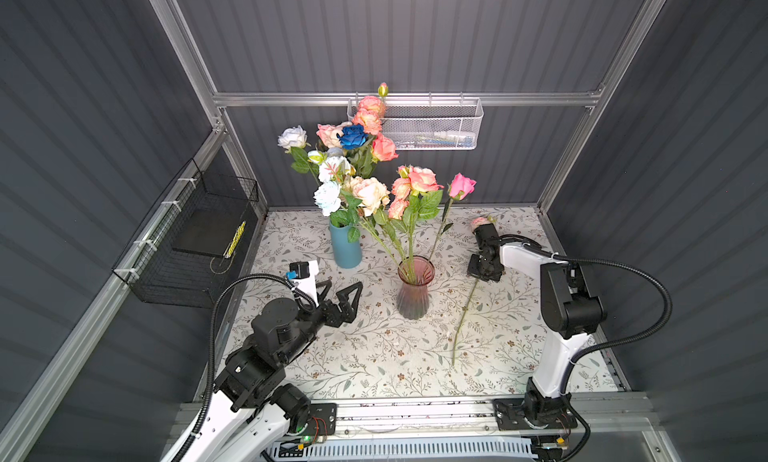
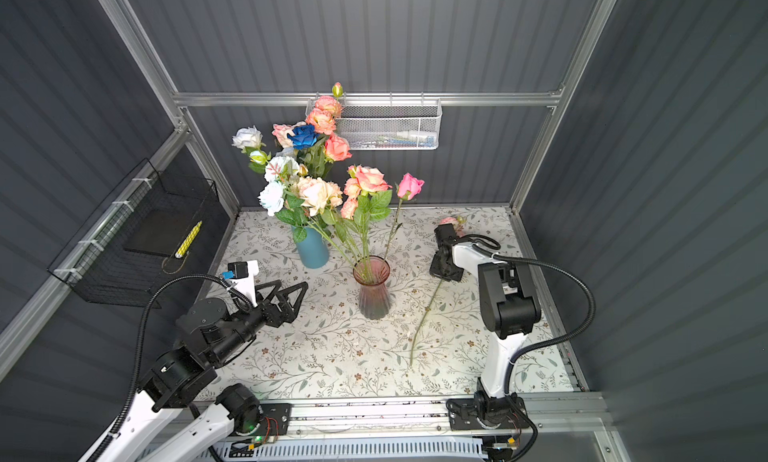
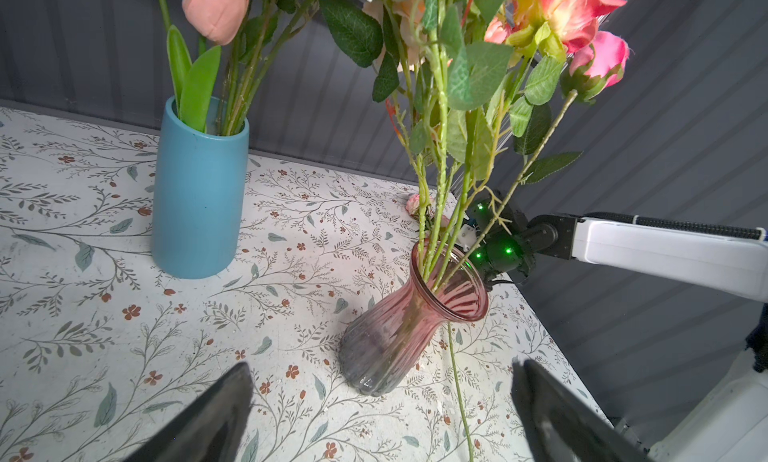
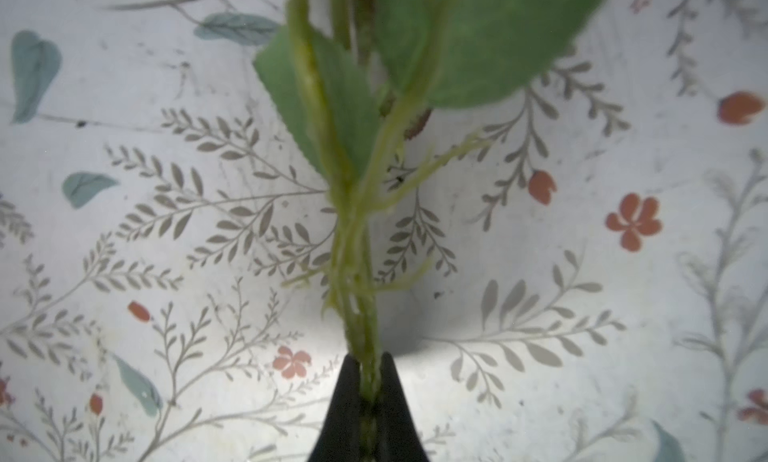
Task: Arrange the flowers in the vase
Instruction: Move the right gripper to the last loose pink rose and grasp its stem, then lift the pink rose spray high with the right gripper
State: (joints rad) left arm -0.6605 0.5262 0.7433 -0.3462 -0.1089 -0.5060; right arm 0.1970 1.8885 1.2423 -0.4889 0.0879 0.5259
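Front strip of the table [image 1: 374, 368] is bare in the middle, and the patch left of the pink vase [image 1: 415, 289] is open too, only the left gripper [image 1: 345, 283] hanging over it with jaws wide. Blue vase [image 1: 345, 247] and pink vase stand apart at cloth level, but flowers [image 1: 372, 193] leaning from both crowd the air above that gap. Right of the pink vase: lying stem [image 1: 464, 319] across the cloth, right gripper [image 4: 369, 364] clamped on it, right arm [image 1: 561, 297] filling that side.

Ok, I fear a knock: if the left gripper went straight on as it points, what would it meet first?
Probably the pink glass vase, centred ahead of the open jaws of the left gripper; depth is unclear.
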